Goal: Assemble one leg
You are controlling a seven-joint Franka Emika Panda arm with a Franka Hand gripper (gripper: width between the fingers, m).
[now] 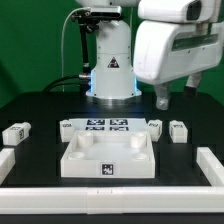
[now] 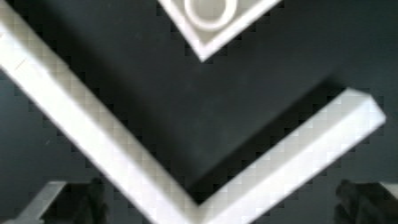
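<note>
Several small white legs with tags lie on the black table: one at the exterior view's left (image 1: 15, 132), one beside the marker board (image 1: 65, 128), and two at the right (image 1: 155, 125) (image 1: 178, 130). The large white square piece with corner sockets (image 1: 108, 155) sits in the middle. My gripper (image 1: 173, 95) hangs high at the right, above the front right corner of the white rail, open and empty. In the wrist view my gripper (image 2: 214, 208) has its dark fingers (image 2: 63, 202) wide apart with nothing between them. A socket corner of the square piece (image 2: 214, 15) shows there, but no leg.
The marker board (image 1: 107, 125) lies behind the square piece, in front of the robot base (image 1: 110, 70). A low white rail (image 1: 110, 192) borders the table at the front and both sides. One corner of that rail (image 2: 178, 185) fills the wrist view as a V.
</note>
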